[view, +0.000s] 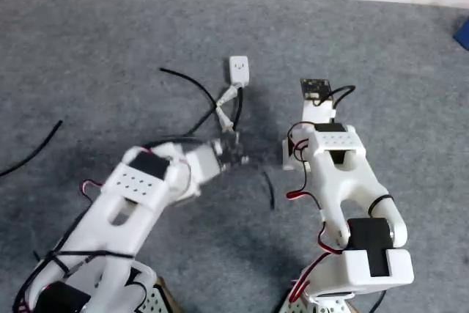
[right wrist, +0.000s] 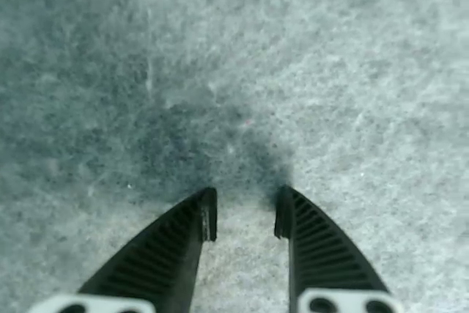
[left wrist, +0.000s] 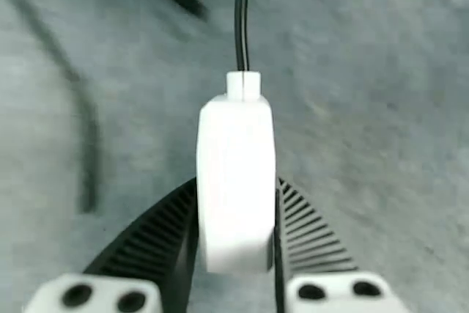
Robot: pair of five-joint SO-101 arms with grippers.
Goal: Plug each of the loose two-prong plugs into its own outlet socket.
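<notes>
A white plug body (left wrist: 234, 174) with a black cable (left wrist: 242, 20) leaving its far end sits between my left gripper's (left wrist: 236, 197) fingers, which are shut on it just above the grey carpet. From above, that left gripper (view: 231, 150) is near the middle of the floor. Beyond it lies a white outlet block (view: 239, 70) with two small holes facing up. A white connector (view: 229, 97) and a looping black cable (view: 192, 86) lie just before the block. My right gripper (right wrist: 245, 214) stands open over bare carpet with nothing between its fingers.
The right arm's body (view: 338, 159) stands right of the left gripper, with a short black cable piece (view: 270, 190) on the carpet between them. Another black cable (view: 33, 150) runs off at the far left. A blue object (view: 463, 34) sits at the far right edge.
</notes>
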